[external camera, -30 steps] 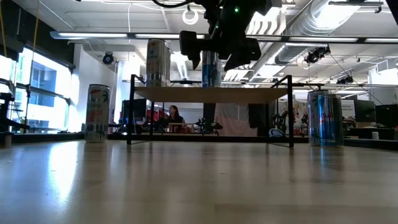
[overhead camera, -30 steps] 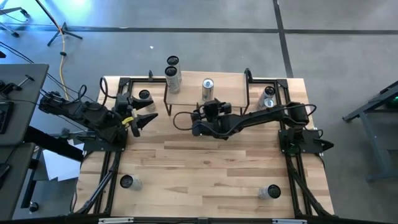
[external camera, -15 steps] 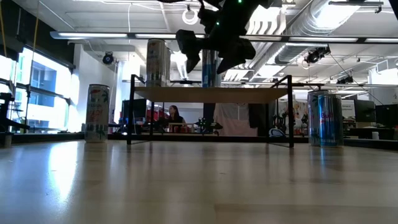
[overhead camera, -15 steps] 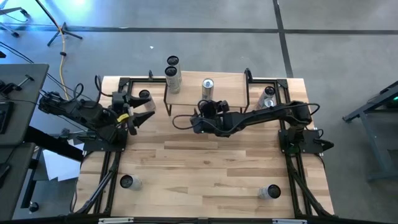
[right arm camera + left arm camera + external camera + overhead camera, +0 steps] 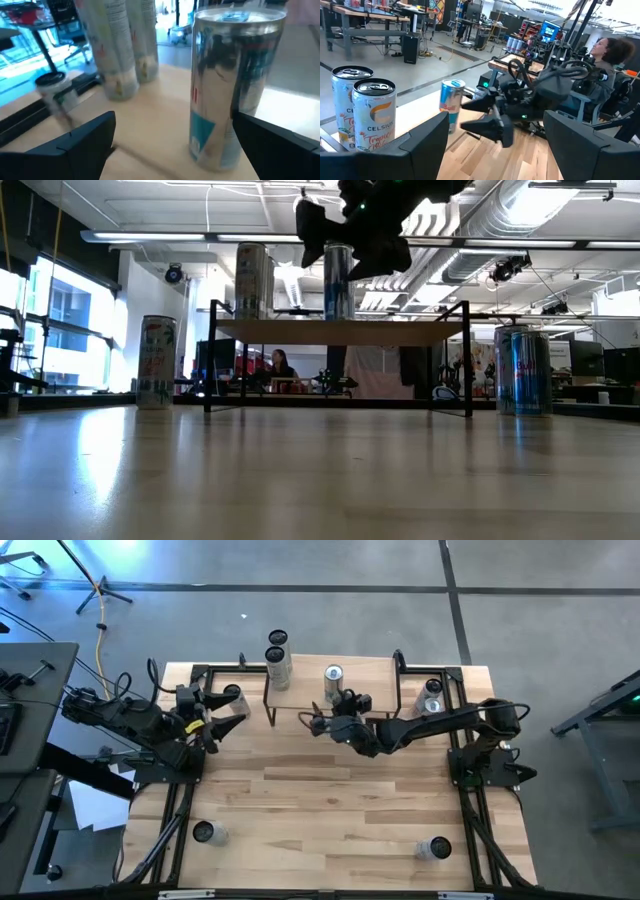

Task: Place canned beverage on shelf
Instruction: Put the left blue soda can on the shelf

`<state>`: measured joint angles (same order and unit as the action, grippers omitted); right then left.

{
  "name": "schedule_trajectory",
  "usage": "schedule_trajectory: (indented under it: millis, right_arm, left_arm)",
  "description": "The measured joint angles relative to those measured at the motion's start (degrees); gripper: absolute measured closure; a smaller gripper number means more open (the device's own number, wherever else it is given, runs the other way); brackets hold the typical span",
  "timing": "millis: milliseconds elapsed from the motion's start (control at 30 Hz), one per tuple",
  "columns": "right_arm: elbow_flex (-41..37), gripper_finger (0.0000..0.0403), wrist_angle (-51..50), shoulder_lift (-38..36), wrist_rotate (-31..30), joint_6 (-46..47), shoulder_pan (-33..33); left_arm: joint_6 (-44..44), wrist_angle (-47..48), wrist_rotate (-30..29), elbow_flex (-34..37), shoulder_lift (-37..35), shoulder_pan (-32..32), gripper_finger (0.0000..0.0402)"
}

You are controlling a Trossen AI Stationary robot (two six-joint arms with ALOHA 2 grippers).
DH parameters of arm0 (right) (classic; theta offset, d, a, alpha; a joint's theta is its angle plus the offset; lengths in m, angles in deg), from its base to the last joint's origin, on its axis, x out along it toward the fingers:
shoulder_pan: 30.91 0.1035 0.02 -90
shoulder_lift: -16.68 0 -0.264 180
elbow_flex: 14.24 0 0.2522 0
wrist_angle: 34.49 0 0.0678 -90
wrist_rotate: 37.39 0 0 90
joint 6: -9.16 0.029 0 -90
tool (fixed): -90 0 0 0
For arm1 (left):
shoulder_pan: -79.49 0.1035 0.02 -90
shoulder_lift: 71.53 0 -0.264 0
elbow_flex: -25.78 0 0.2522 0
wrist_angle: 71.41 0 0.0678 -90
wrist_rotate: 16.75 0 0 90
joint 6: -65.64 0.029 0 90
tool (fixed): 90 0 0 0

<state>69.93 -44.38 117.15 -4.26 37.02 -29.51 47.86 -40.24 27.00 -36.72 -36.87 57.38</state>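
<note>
Slim silver-blue beverage can upright on small light-wood shelf with black tube legs, right end effector released just beside it, left end effector released, well apart from shelf

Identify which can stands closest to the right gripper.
The blue-and-silver can mid-shelf, just ahead of the open right gripper; every other can stands farther off.

Eight beverage cans, one shelf, one table, two robot arms, one person in the background
</note>
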Motion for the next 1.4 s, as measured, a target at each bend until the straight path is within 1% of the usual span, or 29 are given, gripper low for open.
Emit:
schedule_trajectory:
  millis: [467,633,833,1067,1133,1200,1400]
  right_arm:
    - [0.0,0.0013,-1.4,0.4,-3.6,0.2,-2.3]
    - [0.0,0.0013,-1.4,0.4,-3.6,0.2,-3.8]
    - [0.0,0.0013,-1.5,0.4,-3.4,0.2,-5.8]
    - [0.0,0.0017,-1.5,0.4,-1.6,0.4,-6.3]
    - [0.0,0.0031,-1.4,0.4,-1.6,1.3,-6.3]
    - [0.0,0.0055,-1.4,0.4,-1.6,2.2,-6.4]
    - [0.0,0.0165,-1.5,0.4,-2.9,1.8,-6.7]
  left_arm:
    - [-1.1,-0.1,0.0,0.0,0.0,0.0,0.0106]
    - [-1.5,-0.2,-1.3,0.0,0.0,0.1,0.0106]
    - [-1.6,-0.2,-1.3,0.0,0.0,0.1,0.0106]
    - [-1.6,-0.2,-1.3,0.0,0.0,0.1,0.0106]
    - [-1.6,-0.2,-1.3,0.0,0.0,0.1,0.0106]
    - [-1.6,-0.2,-1.3,0.0,0.0,0.1,0.0106]
    - [-1.7,-0.2,-1.3,0.0,0.0,0.1,0.0106]
